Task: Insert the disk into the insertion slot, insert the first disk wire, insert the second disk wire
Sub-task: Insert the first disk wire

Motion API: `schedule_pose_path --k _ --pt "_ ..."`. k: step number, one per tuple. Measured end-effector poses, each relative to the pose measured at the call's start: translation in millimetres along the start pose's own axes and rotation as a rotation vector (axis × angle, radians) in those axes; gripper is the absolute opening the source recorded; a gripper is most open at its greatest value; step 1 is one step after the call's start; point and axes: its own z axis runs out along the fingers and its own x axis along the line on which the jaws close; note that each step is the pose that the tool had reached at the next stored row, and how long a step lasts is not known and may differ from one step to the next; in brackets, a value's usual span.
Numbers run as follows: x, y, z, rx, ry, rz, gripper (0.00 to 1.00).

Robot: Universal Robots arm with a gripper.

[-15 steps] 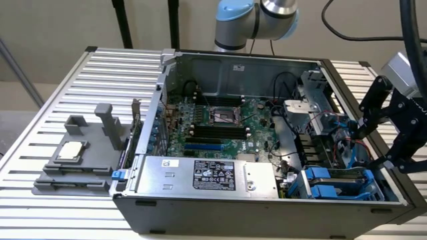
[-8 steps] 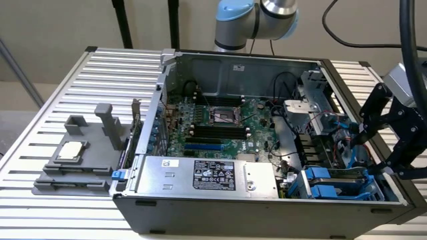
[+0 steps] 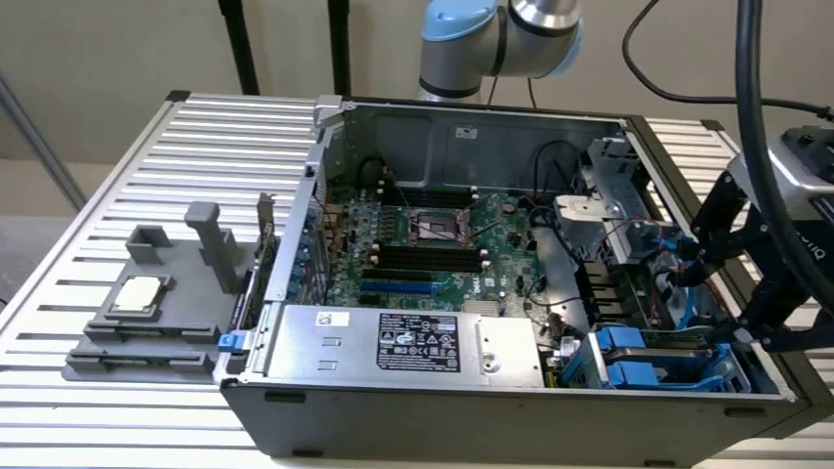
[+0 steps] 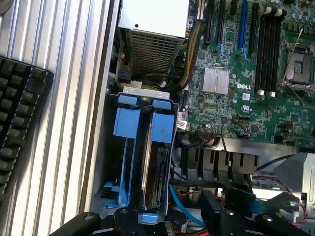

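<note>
an open computer case is seen lying on the slatted metal tabletop. the end effector is held above the case's corner on the exterior view's right, near the insertion slot; its fingers are spread apart and nothing is gripped between them. the disk is seen edge-on inside one bay of the insertion slot, clipped in its blue carrier, with a second blue carrier set in the bay just beside it. a blue cable is laid near the end of the disk; whether it is plugged in cannot be told. the silver power supply box is mounted beside the slot, with the green motherboard behind it. a grey fixture and a black keyboard are placed on the tabletop outside the case.
</note>
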Motion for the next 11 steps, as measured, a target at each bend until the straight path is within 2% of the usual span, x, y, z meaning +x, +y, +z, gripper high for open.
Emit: schedule_pose_path --k 1,2,4,5,9,11 --pt "-2.4 1.5 0.5 -0.0001 0.0002 0.000 0.56" --pt "-4.2 3.6 0.7 -0.0001 0.0005 0.000 0.50" --pt "-5.0 8.5 1.2 -0.0001 0.0007 0.000 0.50" --pt "-5.2 10.5 1.2 -0.0001 0.0009 0.000 0.43" --pt "-4.0 15.9 0.3 -0.0002 0.0012 0.000 0.43" --pt "0.0 16.3 -0.4 -0.0025 0.0011 0.000 0.43"
